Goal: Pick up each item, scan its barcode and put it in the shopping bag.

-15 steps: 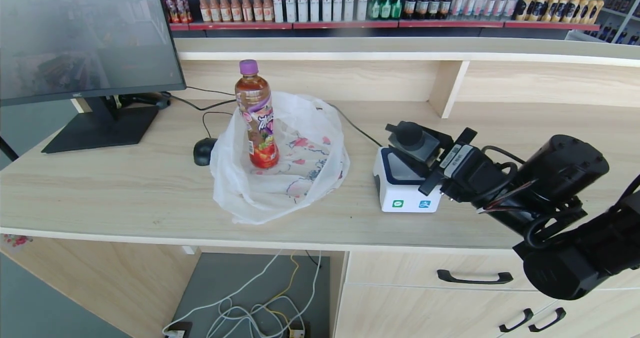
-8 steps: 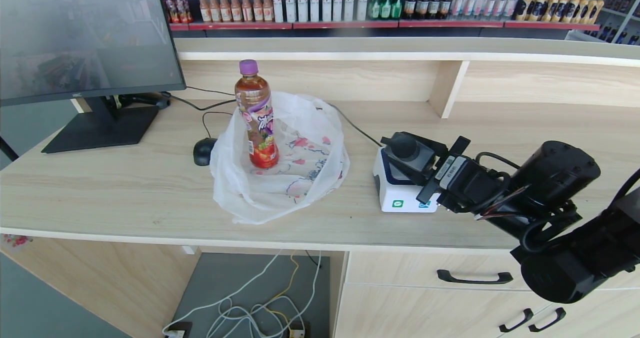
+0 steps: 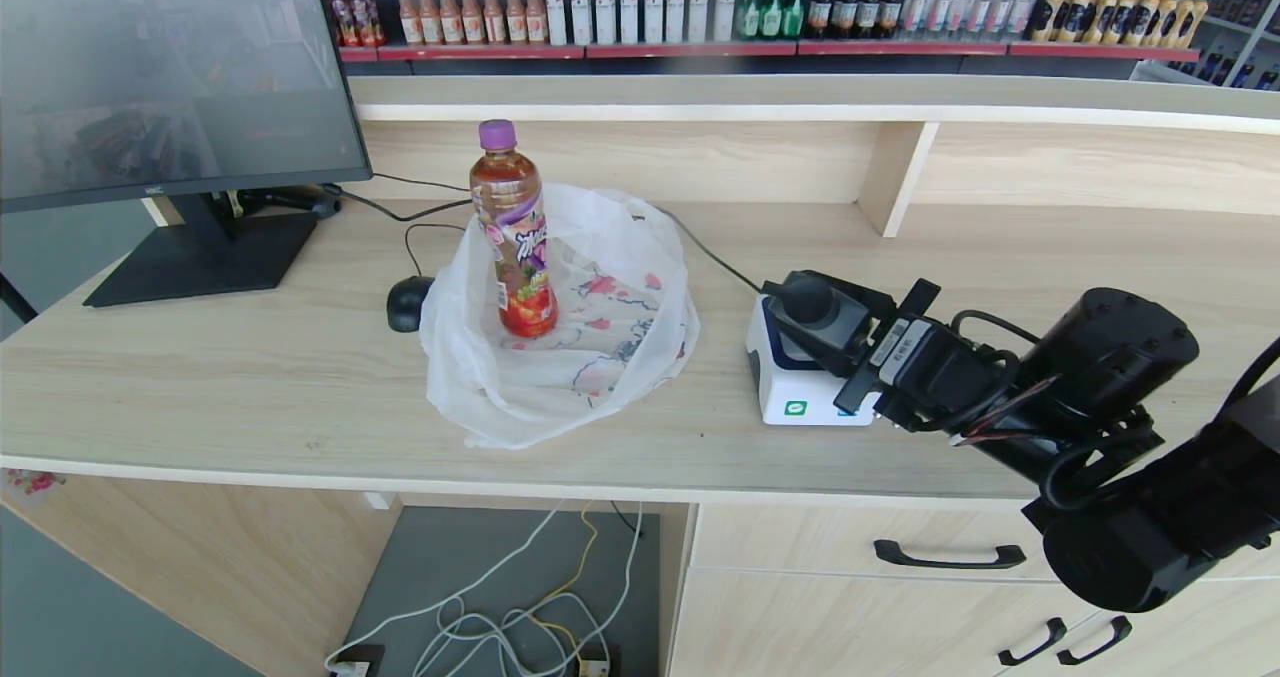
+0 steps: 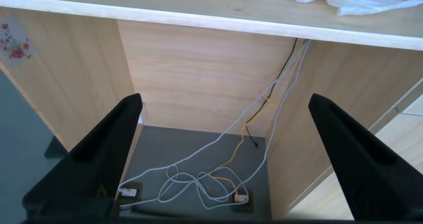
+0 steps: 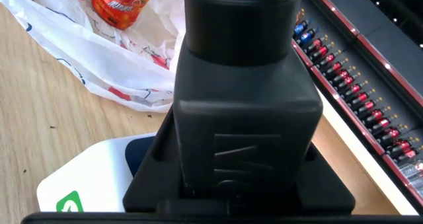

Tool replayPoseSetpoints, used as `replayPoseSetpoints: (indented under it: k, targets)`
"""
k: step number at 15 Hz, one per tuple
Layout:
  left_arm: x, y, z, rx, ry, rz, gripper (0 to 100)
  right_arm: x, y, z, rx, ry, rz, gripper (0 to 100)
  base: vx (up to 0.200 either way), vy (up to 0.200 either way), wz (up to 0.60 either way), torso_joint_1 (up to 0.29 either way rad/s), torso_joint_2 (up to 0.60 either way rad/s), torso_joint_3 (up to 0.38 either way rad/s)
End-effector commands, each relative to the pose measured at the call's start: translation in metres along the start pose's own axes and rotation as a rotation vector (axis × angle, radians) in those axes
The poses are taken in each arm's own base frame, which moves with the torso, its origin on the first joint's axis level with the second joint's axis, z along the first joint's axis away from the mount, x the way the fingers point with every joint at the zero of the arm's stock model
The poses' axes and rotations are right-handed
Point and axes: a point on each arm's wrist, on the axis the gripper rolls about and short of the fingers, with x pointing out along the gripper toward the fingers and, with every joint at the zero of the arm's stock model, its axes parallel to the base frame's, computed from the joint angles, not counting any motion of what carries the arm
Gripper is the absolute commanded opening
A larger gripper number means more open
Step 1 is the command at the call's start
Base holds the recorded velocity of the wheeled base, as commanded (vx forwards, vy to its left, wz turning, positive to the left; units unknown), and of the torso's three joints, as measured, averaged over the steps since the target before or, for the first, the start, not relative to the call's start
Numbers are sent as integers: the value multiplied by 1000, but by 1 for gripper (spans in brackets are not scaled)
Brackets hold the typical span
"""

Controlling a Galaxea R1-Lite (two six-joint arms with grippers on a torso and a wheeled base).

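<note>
Head view: right pincer (image 3: pixel 852 335) clamps blocky blk plastic container (image 3: pixel 812 304); left pincer (image 4: pixel 225 104) apart.

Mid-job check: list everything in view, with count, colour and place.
bottle: one, orange, purple cap, upright in shopping bag.
shopping bag: one, translucent white, middle of counter.
scanner: one, white, right of bag.
dark container: one, grey-black, over scanner.
mouse: one, black, left of bag.
monitor: one, black, counter's left end.
shelf bottles: many, mixed, back wall.
cables: several, white and yellow, floor under counter.
right gripper: one, black, shut on dark container.
left gripper: one, black, open, below counter edge.
</note>
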Motion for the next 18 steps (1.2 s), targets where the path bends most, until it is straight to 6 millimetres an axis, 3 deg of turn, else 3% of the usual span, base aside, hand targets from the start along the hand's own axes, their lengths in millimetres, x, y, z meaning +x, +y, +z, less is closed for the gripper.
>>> replayPoseSetpoints:
  k: [1, 18]
  targets:
    - [0, 0, 0, 0, -1, 0, 100, 0, 1, -1, 3, 3, 4, 0, 0, 0, 0, 0, 0, 0]
    - [0, 0, 0, 0, -1, -1, 100, 4, -10, 9, 48, -25, -39, 0, 0, 0, 0, 0, 0, 0]
